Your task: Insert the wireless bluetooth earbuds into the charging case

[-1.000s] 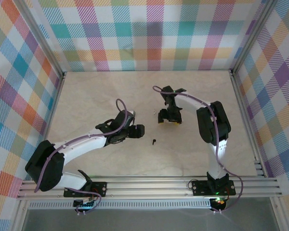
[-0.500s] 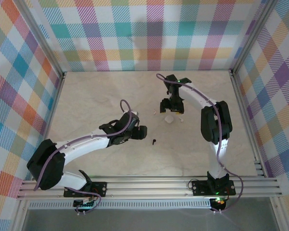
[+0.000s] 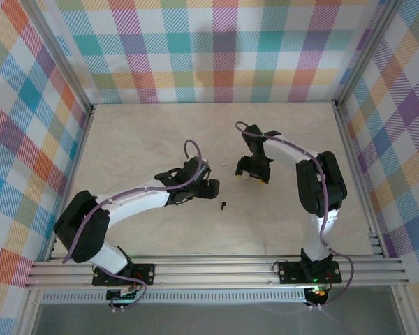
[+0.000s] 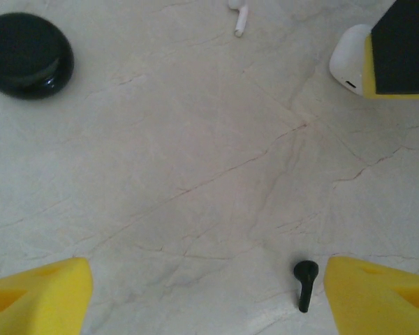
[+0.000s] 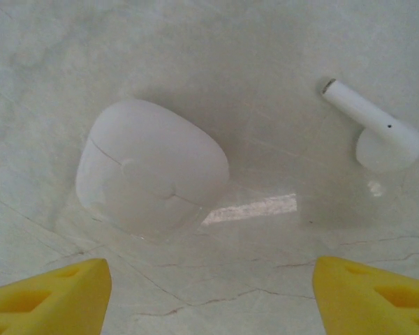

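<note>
Seen from above, the left gripper (image 3: 212, 188) reaches out over the middle of a pale, marble-patterned table (image 3: 140, 139). A tiny black earbud (image 3: 224, 206) lies on the table just beside the gripper, towards the near edge. The right gripper (image 3: 253, 173) hangs low over the table a little further back and to the right. At this size it is not possible to tell how either pair of jaws stands. Plaid walls (image 3: 216, 49) in pastel colours close in the table on three sides, and a metal rail (image 3: 216, 269) runs along the near edge, where both arms are bolted. In the left wrist view, the left gripper (image 4: 209, 296) is spread wide and holds nothing, its yellow pads (image 4: 35, 296) in the bottom corners. The black earbud (image 4: 305, 283) lies flat between them, close to the pad at the picture's right. Further ahead sit a round black charging case (image 4: 28, 52), a white earbud (image 4: 240, 17) and a white charging case (image 4: 348, 61). A yellow-and-black finger (image 4: 401, 42) of the right gripper partly covers the white case. In the right wrist view, the right gripper (image 5: 209, 296) is likewise spread wide and empty. The white charging case (image 5: 152, 167), its lid closed, lies just ahead of the fingers. The white earbud (image 5: 377, 132) lies on its side near the case, apart from it. The glossy stone surface shows faint veins and a bright reflection.
</note>
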Motion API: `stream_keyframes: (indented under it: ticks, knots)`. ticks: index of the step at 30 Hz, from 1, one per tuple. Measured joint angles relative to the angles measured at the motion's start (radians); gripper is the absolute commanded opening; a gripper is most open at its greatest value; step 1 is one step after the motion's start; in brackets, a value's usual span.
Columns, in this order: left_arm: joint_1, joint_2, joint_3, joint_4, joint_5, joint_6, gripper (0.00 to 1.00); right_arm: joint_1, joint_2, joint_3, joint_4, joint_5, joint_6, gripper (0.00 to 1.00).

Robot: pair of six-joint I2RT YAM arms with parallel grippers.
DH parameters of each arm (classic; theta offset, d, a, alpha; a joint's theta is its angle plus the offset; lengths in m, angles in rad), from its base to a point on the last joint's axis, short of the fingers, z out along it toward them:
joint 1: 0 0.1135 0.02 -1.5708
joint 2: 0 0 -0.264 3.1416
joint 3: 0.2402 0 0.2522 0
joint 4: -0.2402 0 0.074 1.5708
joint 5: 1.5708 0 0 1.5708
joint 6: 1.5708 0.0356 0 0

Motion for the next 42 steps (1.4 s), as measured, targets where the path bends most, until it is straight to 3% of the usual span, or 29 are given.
stream_keyframes:
  ticks: [25, 37, 39, 42]
  knots:
    - [0.000, 0.031, 0.033, -0.006, -0.003, 0.070, 0.91, 0.021, 0.172, 0.199, -0.010, 0.072, 0.026, 0.67]
    - [0.000, 0.029, 0.014, -0.007, -0.019, 0.066, 0.91, 0.021, 0.199, 0.229, -0.034, 0.087, -0.014, 0.52]
    - [0.000, 0.028, 0.011, -0.006, -0.019, 0.066, 0.92, 0.021, 0.191, 0.216, -0.024, 0.088, -0.022, 0.52]
    - [0.000, 0.024, 0.010, -0.006, -0.019, 0.063, 0.92, 0.021, 0.186, 0.208, -0.021, 0.085, -0.034, 0.63]
